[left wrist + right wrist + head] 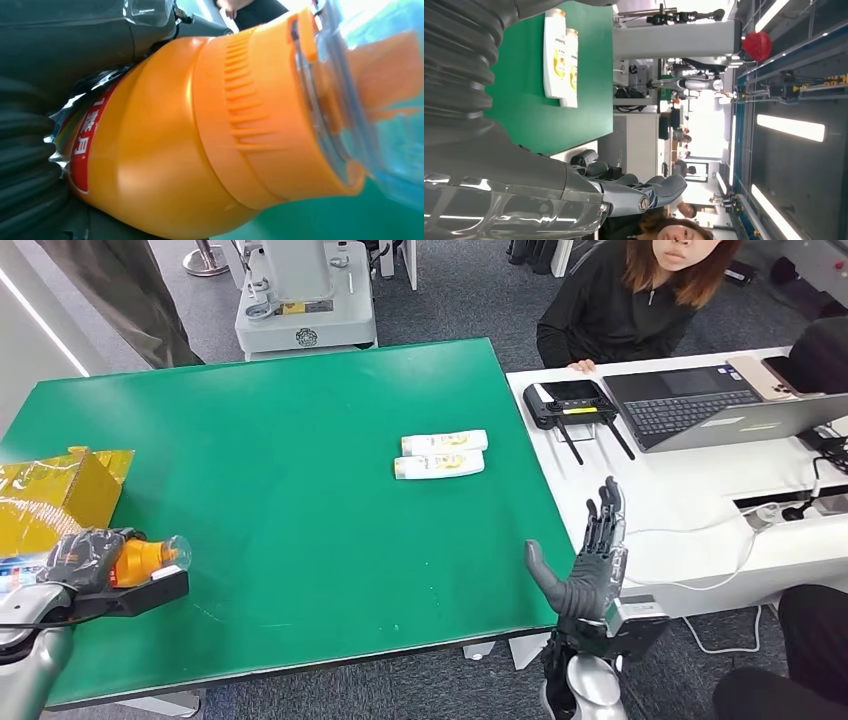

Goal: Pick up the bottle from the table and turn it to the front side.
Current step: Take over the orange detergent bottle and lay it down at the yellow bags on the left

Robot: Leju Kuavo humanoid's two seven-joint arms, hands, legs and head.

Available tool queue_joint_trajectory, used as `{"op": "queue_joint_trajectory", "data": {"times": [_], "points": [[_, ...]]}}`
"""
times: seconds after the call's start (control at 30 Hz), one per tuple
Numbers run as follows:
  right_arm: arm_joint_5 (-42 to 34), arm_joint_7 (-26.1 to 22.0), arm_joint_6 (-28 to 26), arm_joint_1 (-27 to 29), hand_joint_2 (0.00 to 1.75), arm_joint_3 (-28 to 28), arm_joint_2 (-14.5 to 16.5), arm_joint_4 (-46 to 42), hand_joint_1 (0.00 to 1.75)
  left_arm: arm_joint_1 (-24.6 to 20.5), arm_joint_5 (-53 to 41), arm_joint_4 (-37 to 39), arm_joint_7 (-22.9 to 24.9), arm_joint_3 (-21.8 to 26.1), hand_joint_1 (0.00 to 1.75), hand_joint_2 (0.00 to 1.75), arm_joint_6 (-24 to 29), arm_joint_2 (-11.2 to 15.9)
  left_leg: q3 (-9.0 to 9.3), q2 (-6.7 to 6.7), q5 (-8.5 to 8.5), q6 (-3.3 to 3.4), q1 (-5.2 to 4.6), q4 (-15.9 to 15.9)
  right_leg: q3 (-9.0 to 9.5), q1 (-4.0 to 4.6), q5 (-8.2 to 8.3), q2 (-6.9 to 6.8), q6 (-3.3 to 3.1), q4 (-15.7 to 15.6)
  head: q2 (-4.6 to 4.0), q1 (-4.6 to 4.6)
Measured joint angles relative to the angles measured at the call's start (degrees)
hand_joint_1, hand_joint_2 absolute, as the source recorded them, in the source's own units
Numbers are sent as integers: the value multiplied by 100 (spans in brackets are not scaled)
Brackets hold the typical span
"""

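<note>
My left hand grips an orange bottle with a clear cap at the table's left front, just above the green surface. The bottle lies on its side, cap pointing right. In the left wrist view the orange bottle shows a ribbed collar, a clear cap and a red label strip near my fingers. My right hand is raised off the table's front right corner, fingers spread and holding nothing. Two white bottles lie side by side at the table's middle right; the white bottles appear in the right wrist view too.
A yellow box sits at the left edge of the green table. A white desk to the right carries a laptop and a black device. A person sits behind it.
</note>
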Motion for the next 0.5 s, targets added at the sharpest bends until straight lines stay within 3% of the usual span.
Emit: {"op": "queue_joint_trajectory", "data": {"times": [0.3, 0.5], "points": [[-2, 1, -47, -65, 175, 60, -46, 191, 0, 305, -106, -3, 47, 2, 175, 175, 11, 2, 0, -6, 0, 0, 0, 0, 0, 0, -1, -5, -1, 0, 1, 0], [45, 0, -229, -7, 175, 49, -54, 149, 0, -28, -370, 202, -1, 2, 175, 175, 73, -127, 0, -11, 2, 0, 0, 2, 0, 0, 1, -10, 1, -1, 1, 2]]}}
